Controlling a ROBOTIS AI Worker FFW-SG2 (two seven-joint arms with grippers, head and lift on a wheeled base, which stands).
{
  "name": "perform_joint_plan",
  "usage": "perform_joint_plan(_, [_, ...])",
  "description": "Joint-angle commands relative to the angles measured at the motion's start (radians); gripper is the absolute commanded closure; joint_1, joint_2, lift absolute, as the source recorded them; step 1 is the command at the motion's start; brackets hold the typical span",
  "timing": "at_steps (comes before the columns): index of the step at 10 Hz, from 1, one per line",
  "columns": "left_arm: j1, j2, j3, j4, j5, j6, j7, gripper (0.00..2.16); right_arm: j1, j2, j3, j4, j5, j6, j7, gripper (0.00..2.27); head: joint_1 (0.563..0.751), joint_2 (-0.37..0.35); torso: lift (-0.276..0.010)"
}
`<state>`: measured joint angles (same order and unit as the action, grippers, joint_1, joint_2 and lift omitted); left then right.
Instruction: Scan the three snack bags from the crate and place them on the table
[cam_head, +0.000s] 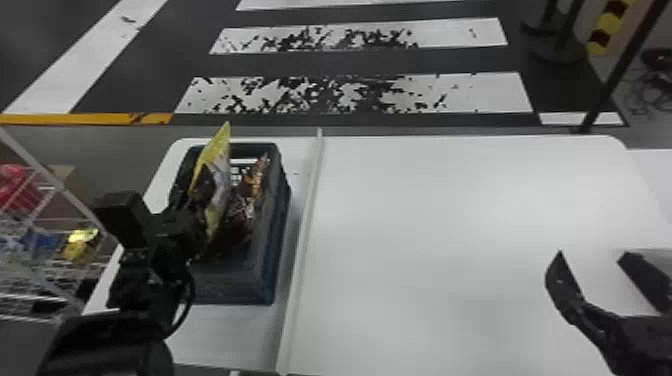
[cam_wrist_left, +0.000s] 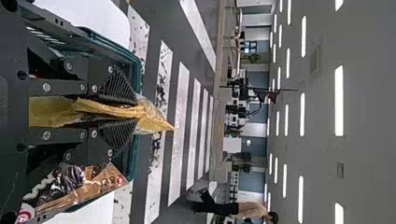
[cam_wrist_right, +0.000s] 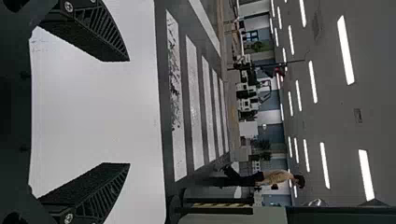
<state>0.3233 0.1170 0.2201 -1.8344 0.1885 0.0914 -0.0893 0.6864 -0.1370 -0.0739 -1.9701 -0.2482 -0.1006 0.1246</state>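
Fingers of my left gripper pinch the yellow snack bag upright, likely to clear the crate, while my right gripper hangs spread over the table.

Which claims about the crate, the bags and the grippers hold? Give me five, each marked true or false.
1. The left gripper has its jaws closed on the yellow bag. True.
2. The right gripper has its jaws shut on a bag. False: its jaws are wide apart, with nothing between them.
3. The crate stands on the left part of the table. True.
4. The yellow bag lies flat on the table. False: it stands upright at the crate, rising above the rim.
5. A brown bag is in the crate. True.
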Motion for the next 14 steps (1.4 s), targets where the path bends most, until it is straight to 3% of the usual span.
perform_joint_plan(1, [0.022,-0.002,0.002,-0.043,0.0,0.0,0.003,1.9,0.002,-0.001,0.0,-0.004,-0.003,-0.001,0.0,0.08,0.695,0.126,-0.062])
perform_joint_plan(10, [0.181,-0.003,0.045,-0.376,0.049,0.018,0.005,1.9,0.03,-0.001,-0.012,-0.027,-0.013,-0.011,0.001,0.09,0.695,0.119,-0.062])
perform_joint_plan(12, [0.204,-0.034,0.036,-0.491,0.091,0.135,-0.026,1.9,0.032,-0.001,-0.011,-0.027,-0.025,-0.011,0.001,0.09,0.695,0.101,-0.062])
perform_joint_plan(14, [0.209,-0.086,0.012,-0.589,0.187,0.298,-0.11,1.9,0.041,-0.001,-0.009,-0.046,-0.025,-0.014,0.001,0.09,0.695,0.063,-0.062])
